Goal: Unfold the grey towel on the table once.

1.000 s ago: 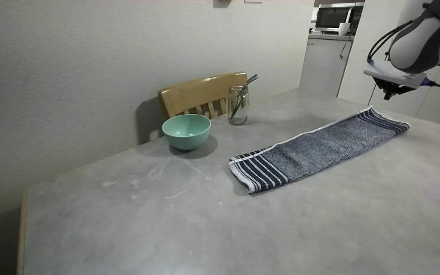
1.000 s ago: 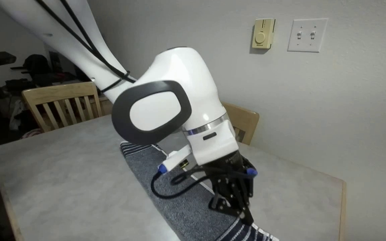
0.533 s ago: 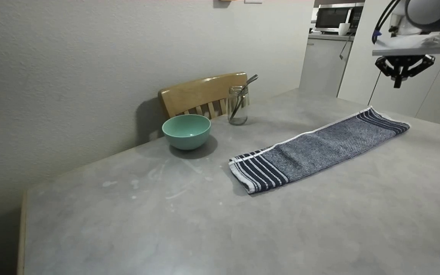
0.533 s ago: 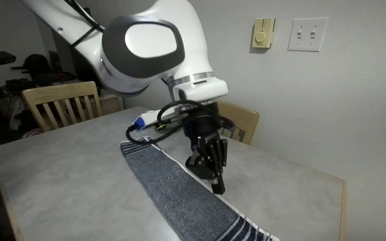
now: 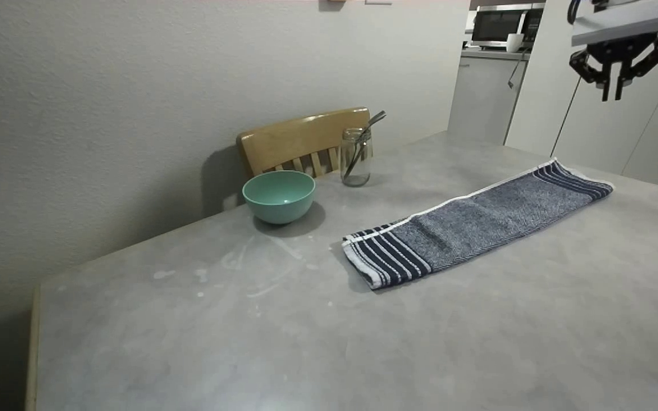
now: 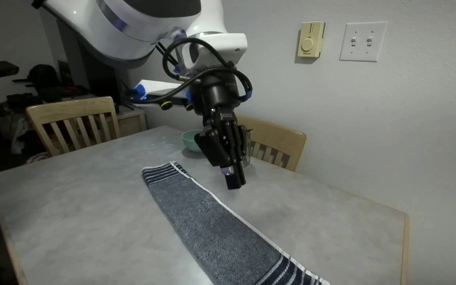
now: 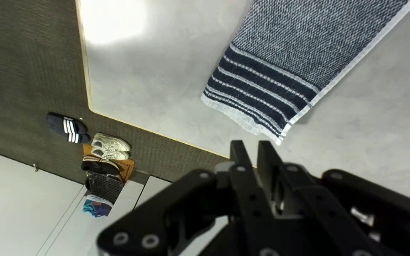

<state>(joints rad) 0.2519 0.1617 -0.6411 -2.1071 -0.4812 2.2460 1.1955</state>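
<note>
The grey towel (image 5: 494, 211) lies as a long narrow strip across the table (image 5: 220, 342), with navy and white stripe bands at both short ends. A white edge runs along one long side. In an exterior view my gripper (image 5: 612, 98) hangs well above the tabletop, clear of the cloth. Its fingers stand slightly apart with nothing between them. Seen from the wrist, the towel's striped end (image 7: 258, 92) lies ahead of the gripper (image 7: 249, 145), one corner just beyond the fingertips in the picture but far below. Whatever layers lie beneath the top cloth are hidden.
A teal bowl (image 5: 279, 197) and a glass jar (image 5: 356, 165) with metal utensils stand near the wall side of the table. Behind them is a wooden chair (image 5: 306, 137). The table's edge (image 7: 155, 132) shows in the wrist view, with shoes on the floor beyond.
My gripper has risen from low over the towel's striped end and turned more upright. Its fingers, together before, have parted a little. The towel has stayed in place.
</note>
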